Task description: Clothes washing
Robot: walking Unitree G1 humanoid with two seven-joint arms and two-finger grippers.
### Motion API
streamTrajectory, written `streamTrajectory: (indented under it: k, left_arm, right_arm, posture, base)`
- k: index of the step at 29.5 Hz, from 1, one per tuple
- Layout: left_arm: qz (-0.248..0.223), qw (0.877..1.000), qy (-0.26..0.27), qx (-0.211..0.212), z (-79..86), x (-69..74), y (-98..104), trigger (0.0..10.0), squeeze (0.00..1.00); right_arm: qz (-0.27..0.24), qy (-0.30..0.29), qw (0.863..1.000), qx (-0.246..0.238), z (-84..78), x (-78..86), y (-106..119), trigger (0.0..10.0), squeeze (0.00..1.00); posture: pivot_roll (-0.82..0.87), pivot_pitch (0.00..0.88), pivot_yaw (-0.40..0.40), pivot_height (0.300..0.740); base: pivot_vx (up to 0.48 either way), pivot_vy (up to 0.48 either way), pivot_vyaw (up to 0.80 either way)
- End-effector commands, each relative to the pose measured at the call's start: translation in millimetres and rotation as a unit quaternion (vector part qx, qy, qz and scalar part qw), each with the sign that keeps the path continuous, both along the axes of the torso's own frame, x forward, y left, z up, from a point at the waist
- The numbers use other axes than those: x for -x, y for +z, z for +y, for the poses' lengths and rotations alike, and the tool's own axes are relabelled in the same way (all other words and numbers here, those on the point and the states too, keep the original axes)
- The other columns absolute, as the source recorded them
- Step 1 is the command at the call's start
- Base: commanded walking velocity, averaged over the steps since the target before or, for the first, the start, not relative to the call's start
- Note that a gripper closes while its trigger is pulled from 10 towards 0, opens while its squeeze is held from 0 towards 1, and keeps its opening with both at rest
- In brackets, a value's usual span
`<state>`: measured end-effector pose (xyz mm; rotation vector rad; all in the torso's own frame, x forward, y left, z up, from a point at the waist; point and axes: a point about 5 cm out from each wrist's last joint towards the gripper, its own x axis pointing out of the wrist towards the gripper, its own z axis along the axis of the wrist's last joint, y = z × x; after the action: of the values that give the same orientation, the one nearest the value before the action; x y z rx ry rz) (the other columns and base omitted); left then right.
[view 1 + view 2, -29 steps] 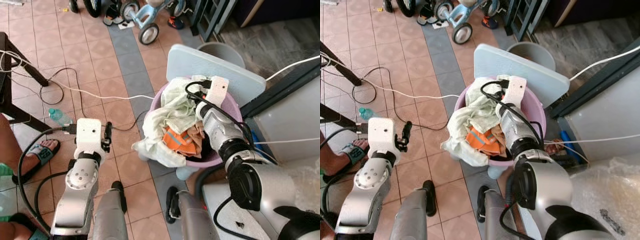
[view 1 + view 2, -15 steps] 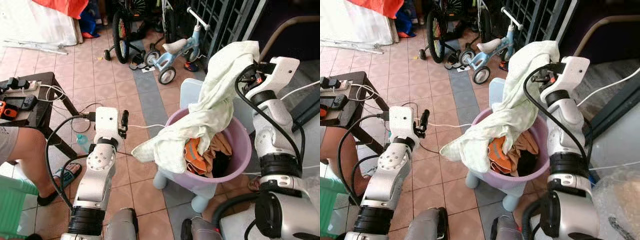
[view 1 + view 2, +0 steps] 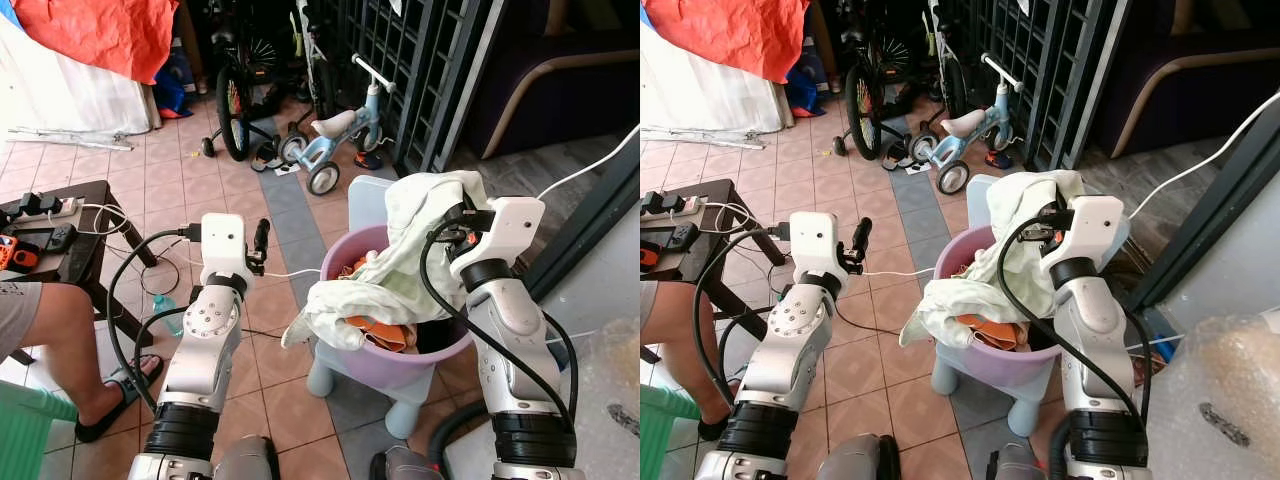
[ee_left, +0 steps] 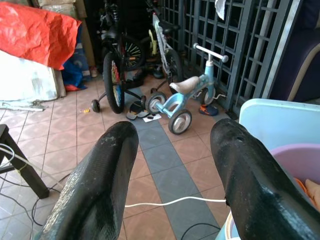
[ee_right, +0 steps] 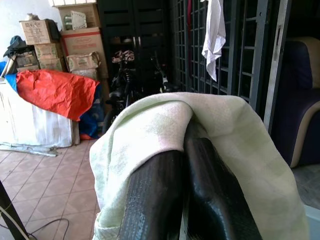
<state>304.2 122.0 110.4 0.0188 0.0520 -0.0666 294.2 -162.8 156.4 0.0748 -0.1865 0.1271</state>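
Cloth [image 3: 415,240], pale green, pinched between the pressed-together fingers [image 5: 165,195] of the right tool [image 5: 186,150], right of centre in the left eye view. It drapes over that tool's tip and hangs down and toward the frame's left, its lower end bunched on the near-left rim of the purple laundry tub [image 3: 400,362]. The cloth's long axis thus runs from the raised tool at upper right down to the tub rim at lower left, so part of its weight is in the grip and part rests on the tub. An orange garment [image 3: 378,335] lies in the tub beneath the hanging fold.

Left tool [image 4: 172,175], fingers spread and holding nothing, is held up left of centre, above the tiled floor [image 3: 180,190] and beside the tub, apart from the cloth. The cloth's trailing lower end lies on the side facing this tool, so the left arm appears the nearer one to that end.

Judgement: the coming move likely depends on the tail clearing the tub rim, since a lift or carry to the right would drag it across the other clothes.
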Motion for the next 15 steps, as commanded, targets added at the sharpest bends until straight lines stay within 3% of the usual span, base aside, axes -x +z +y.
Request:
streamTrajectory:
  k: [1, 5, 15]
  left_arm:
    - [-0.004, 1.0, 0.007, 0.006, 2.1, -1.6, 1, 10.0, 0.0]
    - [-0.003, 1.0, 0.011, 0.012, 0.9, -0.1, 1, 10.0, 0.0]
    - [-0.009, 1.0, 0.012, 0.019, 2.8, -3.8, 2, 10.0, 0.0]
  right_arm:
    - [-0.007, 0.009, 1.0, 0.008, 8.1, 0.9, 7, 10.0, 0.0]
    - [-0.007, 0.007, 1.0, 0.017, 8.3, -1.4, 12, 10.0, 0.0]
    - [-0.006, -0.008, 1.0, 0.029, 2.5, -2.1, 18, 10.0, 0.0]
  posture:
    - [-0.05, 0.0, 0.032, 0.74]
    - [-0.05, 0.0, 0.024, 0.74]
    - [-0.07, 0.0, 0.02, 0.74]
  base:
    - [0.0, 0.48, 0.0]
    - [0.0, 0.48, -0.11]
    - [0.0, 0.466, -0.79]
